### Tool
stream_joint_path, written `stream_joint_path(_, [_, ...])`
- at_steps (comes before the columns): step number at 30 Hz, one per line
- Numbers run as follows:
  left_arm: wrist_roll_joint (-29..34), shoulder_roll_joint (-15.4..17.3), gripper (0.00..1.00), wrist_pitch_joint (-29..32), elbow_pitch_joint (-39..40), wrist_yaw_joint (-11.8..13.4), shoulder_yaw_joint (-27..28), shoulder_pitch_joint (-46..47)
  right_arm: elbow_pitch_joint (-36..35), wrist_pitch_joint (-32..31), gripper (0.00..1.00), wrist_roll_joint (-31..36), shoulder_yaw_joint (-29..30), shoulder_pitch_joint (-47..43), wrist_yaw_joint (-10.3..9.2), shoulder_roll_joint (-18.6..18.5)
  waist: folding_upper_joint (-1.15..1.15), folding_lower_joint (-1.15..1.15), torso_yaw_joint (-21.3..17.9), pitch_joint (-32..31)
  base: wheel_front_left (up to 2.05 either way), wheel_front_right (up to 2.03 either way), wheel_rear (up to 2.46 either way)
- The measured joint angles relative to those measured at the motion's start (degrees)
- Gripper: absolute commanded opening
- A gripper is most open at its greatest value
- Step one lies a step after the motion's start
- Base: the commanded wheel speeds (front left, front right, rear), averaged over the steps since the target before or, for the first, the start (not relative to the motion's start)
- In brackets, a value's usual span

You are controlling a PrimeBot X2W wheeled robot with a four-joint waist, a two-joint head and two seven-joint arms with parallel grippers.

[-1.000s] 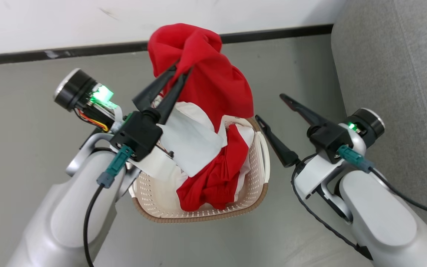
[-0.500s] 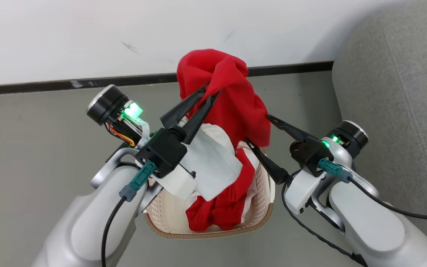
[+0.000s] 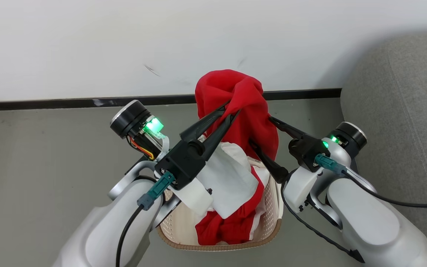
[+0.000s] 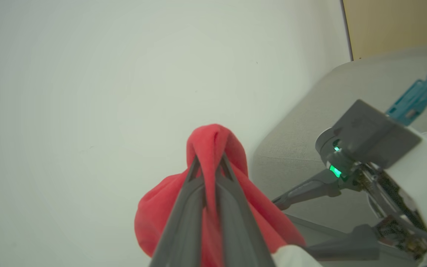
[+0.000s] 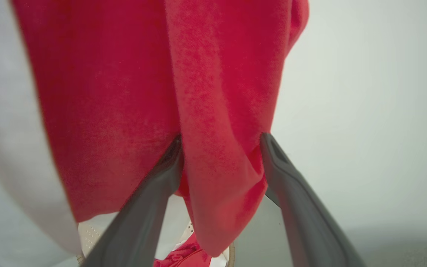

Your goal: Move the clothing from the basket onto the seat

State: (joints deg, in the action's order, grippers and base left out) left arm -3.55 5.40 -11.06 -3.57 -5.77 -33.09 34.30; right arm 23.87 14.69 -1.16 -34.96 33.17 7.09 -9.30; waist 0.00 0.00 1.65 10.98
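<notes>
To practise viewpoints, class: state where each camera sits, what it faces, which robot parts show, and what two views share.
Head view: on the head, facing down at the basket; both forearms, left pincer, right pincer.
Left wrist view: along the left pincer's fingers toward the wall; right pincer beside.
Right wrist view: along its open fingers straddling the clothing.
Wrist views share the clothing.

I read the clothing as bright red, with white panels just above the basket. The basket is cream, dotted with small holes, under a brown woven-look rim. Right of the basket, the seat is plain grey. The floor around the basket is dull grey-green, and beyond it a black skirting strip runs under a white wall. The left gripper and right gripper have black jaws, with green lights glowing behind them.
</notes>
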Motion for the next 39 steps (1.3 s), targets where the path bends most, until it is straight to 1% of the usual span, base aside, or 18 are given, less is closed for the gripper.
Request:
stream_joint_path(7, [-1.04, -0.41, 0.0, 0.75, 0.44, -0.02, -1.19, -1.27, 2.56, 0.0, 1.0, -1.36, -0.16, 0.07, 0.0, 0.46, 0.0, 0.0, 1.35, -1.89, 0.0, 0.0, 0.0])
stream_joint_path(8, [-1.15, -0.45, 0.0, 0.91, 0.46, -0.02, -1.3, -1.39, 2.79, 0.01, 0.88, -1.38, -0.23, 0.07, 0.0, 0.48, 0.0, 0.0, 1.53, -2.13, 0.0, 0.0, 0.0])
stream_joint_path(9, [-1.4, -0.49, 0.0, 0.91, 0.51, -0.02, -1.4, -1.6, 2.98, 0.0, 0.6, -1.45, -0.29, 0.07, 0.0, 0.51, 0.0, 0.0, 1.71, -2.37, 0.0, 0.0, 0.0])
stream_joint_path(10, [-1.48, -0.49, 0.0, 0.92, 0.57, -0.03, -1.49, -1.83, 3.11, 0.0, 0.39, -1.56, -0.32, 0.07, 0.0, 0.53, 0.0, 0.0, 1.88, -2.61, 0.0, 0.0, 0.0])
stream_joint_path(12, [-1.58, -0.56, 0.0, 1.01, 0.71, -0.19, -1.66, -2.1, 3.45, 0.01, 0.19, -1.88, -0.36, 0.06, 0.0, 0.57, 0.0, 0.0, 2.19, -3.07, 0.0, 0.0, 0.0])
stream_joint_path(13, [-1.91, -0.64, 0.0, 1.22, 0.76, -0.19, -1.69, -2.14, 3.6, 0.01, 0.0, -1.88, -0.36, 0.05, 0.0, 0.56, 0.0, 0.0, 2.34, -3.28, 0.0, 0.0, 0.0])
stream_joint_path(16, [-4.1, -1.12, 0.0, 1.41, 0.63, -0.19, -1.32, -2.95, 3.63, 0.0, 0.0, -2.93, 0.23, -0.1, 0.0, 0.48, 0.0, 0.0, 2.85, -4.13, 0.0, 0.0, 0.0])
stream_joint_path(19, [-4.72, -1.11, 0.0, 1.42, -0.46, -0.18, -0.53, -4.53, 3.54, 0.0, 0.0, -3.57, 1.22, -0.49, 0.0, 0.13, 0.0, 0.0, 3.11, -4.7, 0.0, 0.0, 0.0])
stream_joint_path(23, [-4.99, -0.23, 0.0, 1.88, -2.14, 0.13, 0.76, -5.9, 3.0, 0.01, 0.0, -4.58, 2.03, -2.29, 0.0, -0.22, 0.0, 0.0, 3.13, -5.37, 0.0, 0.0, 0.0])
stream_joint_path(28, [-5.7, 0.16, 0.0, 1.92, -3.05, 1.26, 2.46, -7.84, 1.74, 0.0, 0.0, -6.24, 3.25, -4.08, 0.05, -0.29, 0.0, 0.0, 2.54, -5.76, 0.0, 0.0, 0.0])
stream_joint_path(29, [-5.99, 0.05, 0.16, 1.91, -3.22, 1.44, 2.63, -8.09, 1.25, 0.0, 0.0, -6.48, 3.8, -4.25, 0.05, -0.34, 0.0, 0.0, 2.39, -5.8, 0.0, 0.0, 0.0])
stream_joint_path(30, [-6.54, -0.05, 0.36, 1.89, -3.31, 1.58, 2.78, -8.26, 0.7, 0.0, 0.0, -6.65, 4.56, -4.5, 0.05, -0.37, 0.0, 0.0, 2.23, -5.84, 0.0, 0.0, 0.0])
stream_joint_path(31, [-6.54, -0.05, 0.46, 1.89, -3.31, 1.58, 2.78, -8.26, 0.7, 0.0, 0.0, -6.65, 4.56, -4.5, 0.05, -0.37, 0.0, 0.0, 2.23, -5.84, 0.0, 0.0, 0.0])
stream_joint_path(32, [-7.03, -0.13, 0.89, 1.89, -3.37, 1.6, 3.0, -8.5, 0.23, 0.0, 0.0, -6.95, 5.17, -4.7, 0.05, -0.38, 0.0, 0.0, 2.07, -5.88, 0.0, 0.0, 0.0])
stream_joint_path(33, [-7.25, -0.16, 1.0, 1.81, -3.44, 1.63, 3.15, -8.83, -0.19, 0.0, 0.0, -7.06, 5.8, -4.81, 0.05, -0.38, 0.0, 0.0, 1.9, -5.92, 0.0, 0.0, 0.0])
stream_joint_path(39, [-8.53, -0.4, 1.0, 0.6, -3.68, 2.09, 3.71, -10.32, -3.23, 0.0, 0.0, -7.35, 10.29, -4.83, 0.05, -1.72, 0.0, 0.0, 0.75, -6.1, 0.0, 0.0, 0.0])
